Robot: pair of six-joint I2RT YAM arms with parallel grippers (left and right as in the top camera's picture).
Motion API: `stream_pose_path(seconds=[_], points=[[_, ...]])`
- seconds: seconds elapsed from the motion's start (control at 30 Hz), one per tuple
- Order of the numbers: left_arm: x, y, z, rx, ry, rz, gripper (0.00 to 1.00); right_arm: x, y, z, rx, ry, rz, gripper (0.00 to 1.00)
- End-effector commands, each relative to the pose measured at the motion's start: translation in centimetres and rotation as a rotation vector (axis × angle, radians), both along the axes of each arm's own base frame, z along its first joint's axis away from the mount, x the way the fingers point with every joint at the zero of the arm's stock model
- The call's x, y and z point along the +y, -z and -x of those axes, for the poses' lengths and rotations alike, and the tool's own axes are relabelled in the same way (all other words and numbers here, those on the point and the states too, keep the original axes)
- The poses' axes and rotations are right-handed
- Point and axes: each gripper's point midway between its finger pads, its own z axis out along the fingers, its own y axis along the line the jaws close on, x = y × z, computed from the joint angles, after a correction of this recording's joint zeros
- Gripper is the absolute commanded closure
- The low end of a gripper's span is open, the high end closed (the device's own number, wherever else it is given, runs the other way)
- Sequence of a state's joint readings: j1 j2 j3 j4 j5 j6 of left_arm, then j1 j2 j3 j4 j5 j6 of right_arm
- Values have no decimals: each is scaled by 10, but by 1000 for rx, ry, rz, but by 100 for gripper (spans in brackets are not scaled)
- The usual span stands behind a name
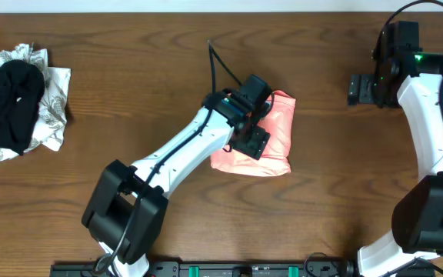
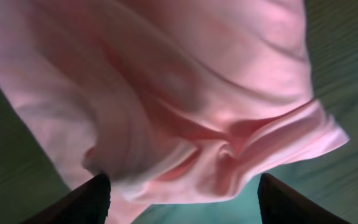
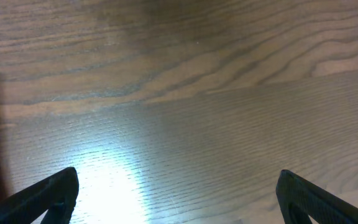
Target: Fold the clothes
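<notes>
Where left arm [image 1: 183,146] crosses, pink T-shirt [image 1: 280,132] partly hidden — folds blurred.

Bright glare whitens the table [image 3: 120,177], while the clothes [image 2: 166,93] look perhaps motion-blurred.

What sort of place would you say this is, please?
Most likely a robotics lab bench set up for laundry folding, rather than a home: a white left arm and right arm work at a wooden table, with a pink T-shirt and a heap of other clothes.
</notes>
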State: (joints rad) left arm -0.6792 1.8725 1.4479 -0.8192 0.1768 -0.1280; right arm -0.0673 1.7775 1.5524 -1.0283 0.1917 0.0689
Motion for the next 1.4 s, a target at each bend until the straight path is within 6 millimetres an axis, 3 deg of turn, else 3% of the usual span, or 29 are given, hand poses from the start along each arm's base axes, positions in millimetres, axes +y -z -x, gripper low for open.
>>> stream_pose_path(seconds=[0.0,0.2,0.4,0.67,1.13,1.2,1.37], points=[[-6,0,1,8,-56,14,24,-3,2,1,4,22,4,1],[-7,1,2,-1,-66,1,24,-3,2,1,4,22,4,1],[21,8,-13,-57,-351,-98,19,-3,2,1,4,22,4,1],[25,12,-12,-9,-662,-62,9,-3,2,1,4,22,4,1],[34,33,-2,28,-778,-70,9,-3,2,1,4,22,4,1],[34,33,-2,28,-778,-70,15,-3,2,1,4,22,4,1],[34,33,-1,29,-778,-69,55,-3,2,1,4,22,4,1]])
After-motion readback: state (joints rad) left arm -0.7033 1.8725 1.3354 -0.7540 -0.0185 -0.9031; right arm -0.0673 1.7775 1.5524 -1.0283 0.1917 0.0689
